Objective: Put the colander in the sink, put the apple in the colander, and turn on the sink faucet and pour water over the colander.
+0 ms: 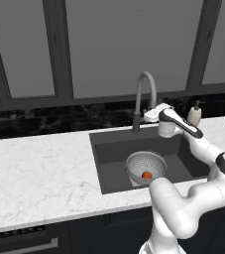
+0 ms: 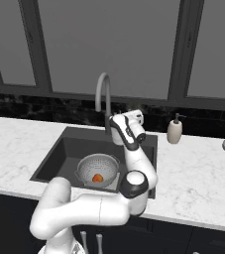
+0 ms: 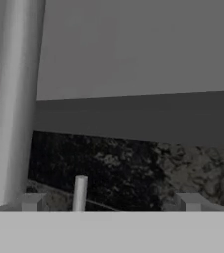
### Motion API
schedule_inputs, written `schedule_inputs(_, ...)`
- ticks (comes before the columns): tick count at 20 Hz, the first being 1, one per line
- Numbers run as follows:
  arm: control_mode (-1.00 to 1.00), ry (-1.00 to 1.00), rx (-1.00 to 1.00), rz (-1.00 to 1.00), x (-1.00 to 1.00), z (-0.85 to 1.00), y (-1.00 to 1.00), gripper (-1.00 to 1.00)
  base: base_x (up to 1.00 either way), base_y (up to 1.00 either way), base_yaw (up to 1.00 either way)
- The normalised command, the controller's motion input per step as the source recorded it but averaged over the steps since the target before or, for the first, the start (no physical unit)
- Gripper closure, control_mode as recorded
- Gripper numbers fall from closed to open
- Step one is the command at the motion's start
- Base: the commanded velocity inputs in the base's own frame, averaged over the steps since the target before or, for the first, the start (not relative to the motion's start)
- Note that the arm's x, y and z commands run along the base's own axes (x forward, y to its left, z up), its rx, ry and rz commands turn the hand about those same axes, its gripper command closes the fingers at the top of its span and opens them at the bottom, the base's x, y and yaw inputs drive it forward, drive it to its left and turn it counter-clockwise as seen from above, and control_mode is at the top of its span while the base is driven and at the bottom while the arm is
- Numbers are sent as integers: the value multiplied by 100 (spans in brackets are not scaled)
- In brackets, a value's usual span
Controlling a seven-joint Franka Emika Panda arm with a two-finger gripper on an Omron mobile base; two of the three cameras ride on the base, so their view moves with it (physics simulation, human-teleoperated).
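Your white marble bench spreads out below the pincer, and the sink is cut into it, lying below and in front of the pincer's height. Inside the basin, well below the pincer, the colander sits upright, and the apple rests in its bowl, so I judge the first two steps done and the water step the one in hand.

The sink faucet is what your coming move turns on. Its tall neck runs upright and stands just beside the pincer, toward the window side. In the hand view the thick neck rises along the left edge, and a thin upright rod, probably the side lever, stands low between the two fingertips, nearer the left one.

Your pincer is released, its jaws spread wide and holding nothing.

To start the water, I judge you need to ease forward until the lever meets a finger, then push it sideways. The beige soap dispenser stands on the pincer's far side from the neck; leave it alone.
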Motion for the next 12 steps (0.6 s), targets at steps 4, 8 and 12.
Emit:
schedule_inputs(4,-100,0,0,-2,25,-9,0,-100,0,0,0)
schedule_inputs(8,-100,0,0,-5,23,-16,0,-100,0,0,0)
schedule_inputs(12,-100,0,0,-4,23,-16,0,-100,0,0,0)
